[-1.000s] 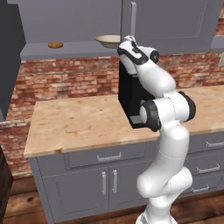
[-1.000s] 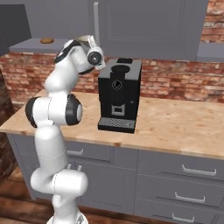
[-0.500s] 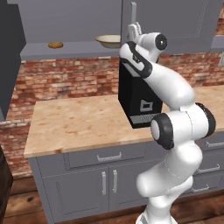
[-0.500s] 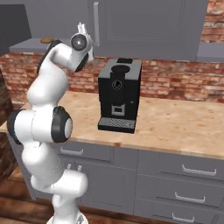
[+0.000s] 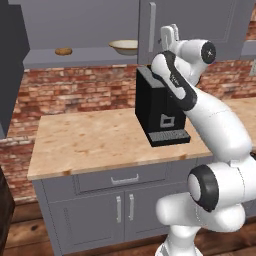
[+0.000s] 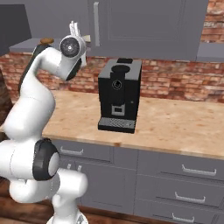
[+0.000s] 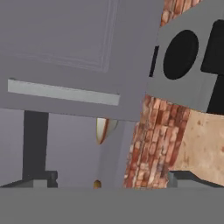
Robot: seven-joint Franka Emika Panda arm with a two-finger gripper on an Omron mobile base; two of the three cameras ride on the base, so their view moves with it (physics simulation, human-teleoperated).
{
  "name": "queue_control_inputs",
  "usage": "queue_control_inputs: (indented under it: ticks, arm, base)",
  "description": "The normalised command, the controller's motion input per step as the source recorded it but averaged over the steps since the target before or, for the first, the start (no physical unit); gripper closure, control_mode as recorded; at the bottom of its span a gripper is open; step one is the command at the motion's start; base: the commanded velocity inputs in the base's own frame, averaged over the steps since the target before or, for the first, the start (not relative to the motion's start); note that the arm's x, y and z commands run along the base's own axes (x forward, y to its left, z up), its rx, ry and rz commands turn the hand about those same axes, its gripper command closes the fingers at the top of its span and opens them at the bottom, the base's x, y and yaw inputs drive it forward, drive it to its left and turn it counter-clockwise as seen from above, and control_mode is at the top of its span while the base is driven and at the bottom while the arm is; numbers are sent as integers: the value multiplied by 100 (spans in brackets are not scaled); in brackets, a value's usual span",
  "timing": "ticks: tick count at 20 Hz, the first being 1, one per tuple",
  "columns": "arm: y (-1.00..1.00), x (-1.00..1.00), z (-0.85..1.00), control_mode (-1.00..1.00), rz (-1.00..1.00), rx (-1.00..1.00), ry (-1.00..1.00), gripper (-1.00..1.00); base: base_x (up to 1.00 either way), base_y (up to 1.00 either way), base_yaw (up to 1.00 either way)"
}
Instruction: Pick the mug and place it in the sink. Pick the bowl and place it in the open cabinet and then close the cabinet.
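The cream-white bowl (image 5: 125,46) with its tan rim sits on the shelf of the open cabinet (image 5: 200,20), just left of the shut right door. My gripper (image 5: 170,32) points forward in front of that door, beside its silver handle (image 5: 152,25) and right of the bowl. Its fingers stand open with nothing between them. From the right base view the gripper (image 6: 74,28) is just left of the door handle (image 6: 96,24). In the hand view the gripper (image 7: 113,179) faces the door (image 7: 65,43), with the bowl (image 7: 105,129) seen edge-on beyond it. The mug and the sink are out of view.
A small brown lump (image 5: 63,51) lies on the shelf left of the bowl. A black coffee machine (image 5: 155,110) stands on the wooden counter (image 5: 90,140), close behind my arm. The cabinet's left door (image 5: 10,65) hangs open at the far left. Grey base cabinets with drawers (image 6: 183,170) lie below.
My arm has drawn back, and the hand has pulled away from beside the bowl to in front of the cabinet's right door. The bowl stays on the shelf.
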Motion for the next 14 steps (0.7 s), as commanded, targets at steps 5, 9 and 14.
queue_control_inputs:
  ticks: [5,9,14]
  arm:
    - [-65,-87,2,-100,5,10,-6,-100]
    - [-50,-77,8,-100,1,12,0,-100]
    - [-16,-86,1,-100,1,5,-2,-100]
  base:
    - [0,0,0]
    - [0,0,0]
    - [0,0,0]
